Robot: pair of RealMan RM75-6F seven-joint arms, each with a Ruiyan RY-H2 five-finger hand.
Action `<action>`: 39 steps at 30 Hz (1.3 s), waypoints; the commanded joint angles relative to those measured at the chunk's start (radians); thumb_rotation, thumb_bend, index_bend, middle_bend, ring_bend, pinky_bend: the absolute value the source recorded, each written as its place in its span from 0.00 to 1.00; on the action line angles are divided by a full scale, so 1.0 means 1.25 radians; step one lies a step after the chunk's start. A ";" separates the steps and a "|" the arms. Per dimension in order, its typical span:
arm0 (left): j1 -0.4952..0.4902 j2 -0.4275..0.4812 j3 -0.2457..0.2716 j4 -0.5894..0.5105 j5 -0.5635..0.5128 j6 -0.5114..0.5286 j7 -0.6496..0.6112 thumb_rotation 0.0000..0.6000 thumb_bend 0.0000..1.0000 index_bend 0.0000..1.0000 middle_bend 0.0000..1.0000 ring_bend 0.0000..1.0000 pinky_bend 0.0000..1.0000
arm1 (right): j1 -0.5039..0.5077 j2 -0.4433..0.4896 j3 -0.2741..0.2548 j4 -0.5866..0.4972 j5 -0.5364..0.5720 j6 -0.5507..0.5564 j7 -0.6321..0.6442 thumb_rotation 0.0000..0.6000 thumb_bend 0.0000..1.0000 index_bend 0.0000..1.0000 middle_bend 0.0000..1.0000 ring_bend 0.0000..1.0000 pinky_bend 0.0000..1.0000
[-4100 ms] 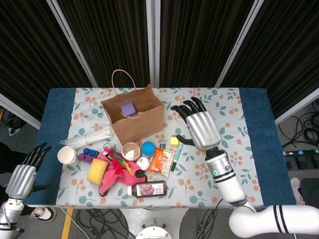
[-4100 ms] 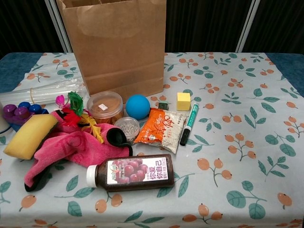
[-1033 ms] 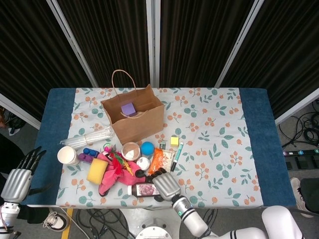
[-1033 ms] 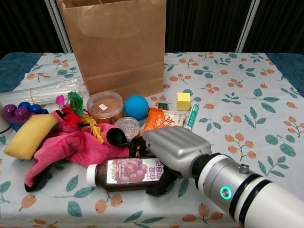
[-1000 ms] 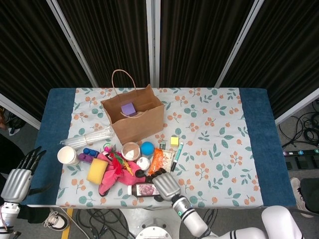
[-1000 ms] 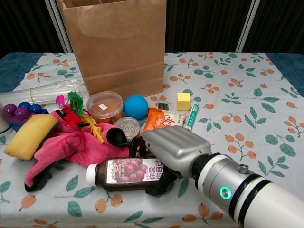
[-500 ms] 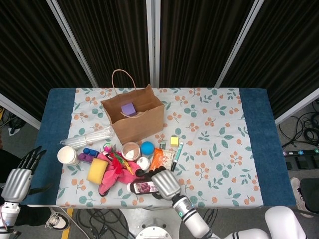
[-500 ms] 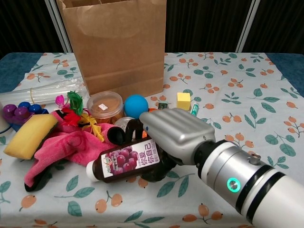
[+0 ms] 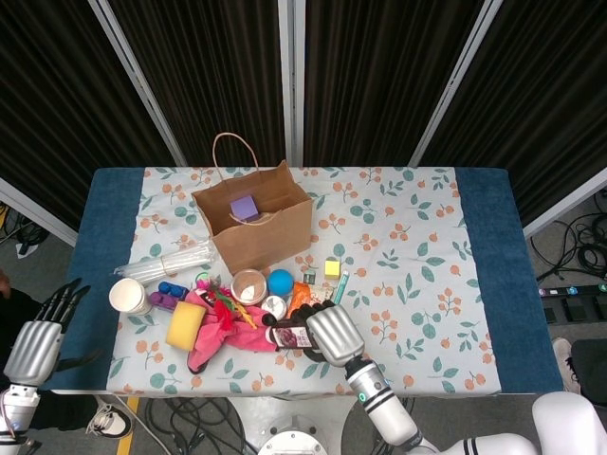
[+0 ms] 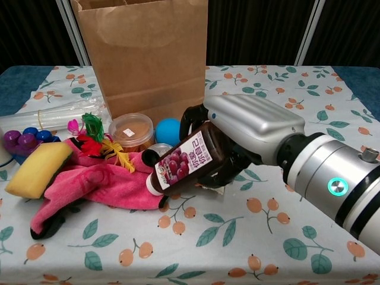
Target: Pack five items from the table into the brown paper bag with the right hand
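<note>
Brown paper bag (image 9: 254, 223) stands upright and open at the back left of our counter (image 9: 427, 284), handles up, a purple block (image 9: 245, 208) lying inside it; in chest view the bag (image 10: 145, 56) rises behind the clutter. Our right hand (image 10: 249, 133) has its fingers wrapped around the grape juice bottle (image 10: 187, 163), which hangs tilted above the cloth, white cap end lower and toward the left, label facing us; head view shows the same hand (image 9: 332, 335) near the front edge with the bottle (image 9: 292, 336) jutting left. Our left hand (image 9: 33, 341) hangs off the counter's left front corner, fingers apart, nothing in it. Under the bottle's cap end lies the pink cloth (image 10: 98, 181), the yellow sponge (image 10: 37, 169) resting on its left side. Behind them: the clear plastic tube bundle (image 10: 56, 117), the round tub with orange contents (image 10: 130, 130), the blue ball (image 10: 169, 130) just right of the tub, the feather toy (image 10: 98, 139) on the cloth, purple and blue caps (image 10: 24, 138) at far left. Head view also gives a paper cup (image 9: 128, 296), a yellow cube (image 9: 332, 267) and a green marker (image 9: 339, 284) beside it
</note>
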 commanded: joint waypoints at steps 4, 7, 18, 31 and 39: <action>-0.003 0.003 -0.002 -0.007 0.000 -0.002 0.005 1.00 0.05 0.11 0.10 0.06 0.16 | -0.003 0.018 0.011 -0.022 -0.033 0.012 0.020 1.00 0.32 0.60 0.54 0.41 0.40; -0.003 0.004 0.000 -0.010 0.000 -0.005 0.007 1.00 0.05 0.11 0.10 0.06 0.16 | -0.006 0.034 0.017 -0.040 -0.049 0.020 0.028 1.00 0.33 0.60 0.54 0.42 0.40; -0.007 0.004 0.002 -0.022 0.004 -0.009 0.014 1.00 0.05 0.11 0.10 0.06 0.16 | -0.013 0.088 0.039 -0.097 -0.084 0.041 0.038 1.00 0.34 0.61 0.55 0.43 0.41; -0.007 0.007 0.006 -0.026 0.006 -0.013 0.014 1.00 0.05 0.11 0.10 0.06 0.16 | -0.021 0.140 0.073 -0.154 -0.115 0.072 0.043 1.00 0.34 0.61 0.55 0.43 0.41; -0.008 0.007 0.009 -0.030 0.012 -0.012 0.015 1.00 0.05 0.11 0.10 0.06 0.16 | -0.014 0.222 0.159 -0.278 -0.139 0.115 -0.006 1.00 0.34 0.62 0.55 0.43 0.41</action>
